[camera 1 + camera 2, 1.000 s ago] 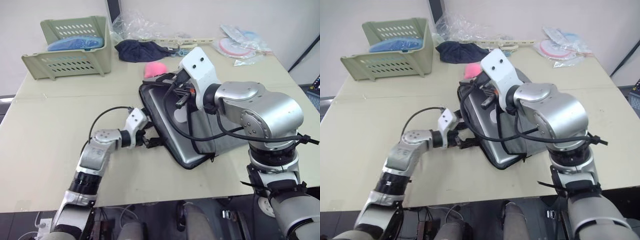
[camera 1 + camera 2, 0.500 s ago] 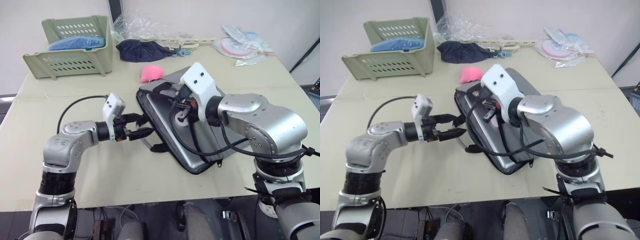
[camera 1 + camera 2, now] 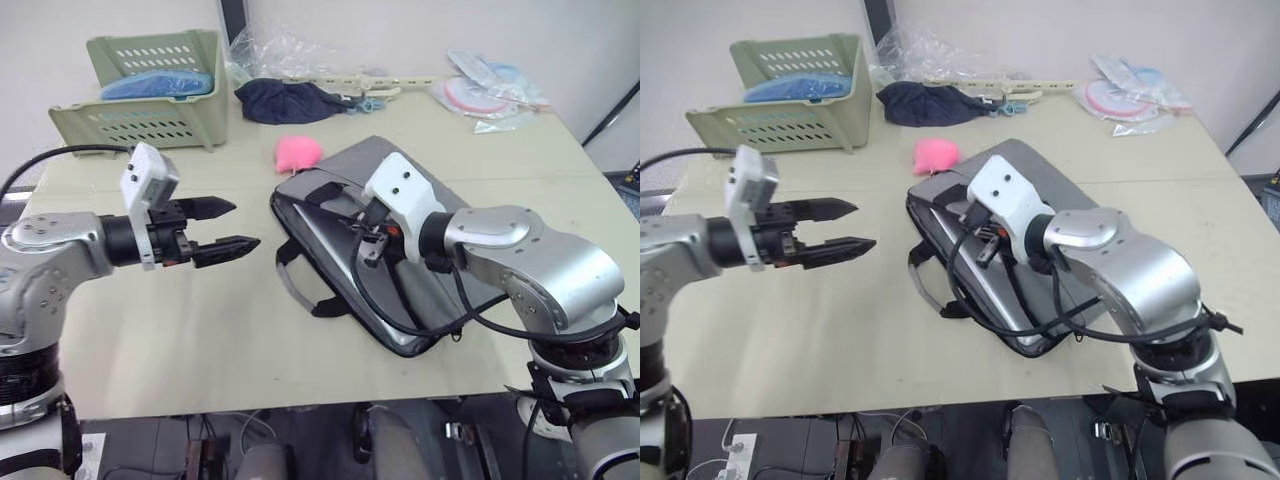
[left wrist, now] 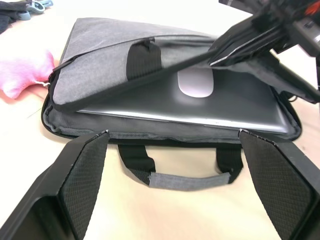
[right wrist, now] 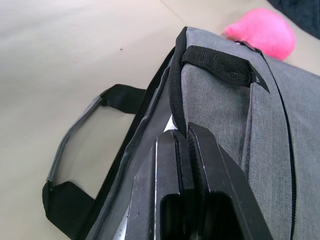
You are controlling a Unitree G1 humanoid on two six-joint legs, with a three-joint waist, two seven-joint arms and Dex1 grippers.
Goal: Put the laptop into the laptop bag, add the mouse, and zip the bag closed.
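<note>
Left gripper (image 3: 228, 226) is now hanging well clear of the laptop bag (image 3: 470, 195), fingers spread wide. Right gripper (image 5: 187, 137) is pinching the bag's flap edge, fingers closed, above the laptop (image 4: 200, 117) and mouse (image 4: 196, 83) inside.

1 laptop bag (image 3: 400, 200) | 1 laptop (image 4: 190, 112) | 1 mouse (image 4: 195, 82) | 1 pink toy (image 3: 298, 152) | 1 green basket (image 3: 140, 90) | 2 grippers: left gripper (image 3: 222, 226), right gripper (image 3: 368, 238)

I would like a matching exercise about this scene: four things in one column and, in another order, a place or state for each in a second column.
1. mouse
2. pink plush toy
3. left gripper
4. right gripper

a. shut on the bag's upper flap
b. open, above bare table
c. on the laptop inside the bag
d. on the table beside the bag

Pairs: 1-c, 2-d, 3-b, 4-a
</note>
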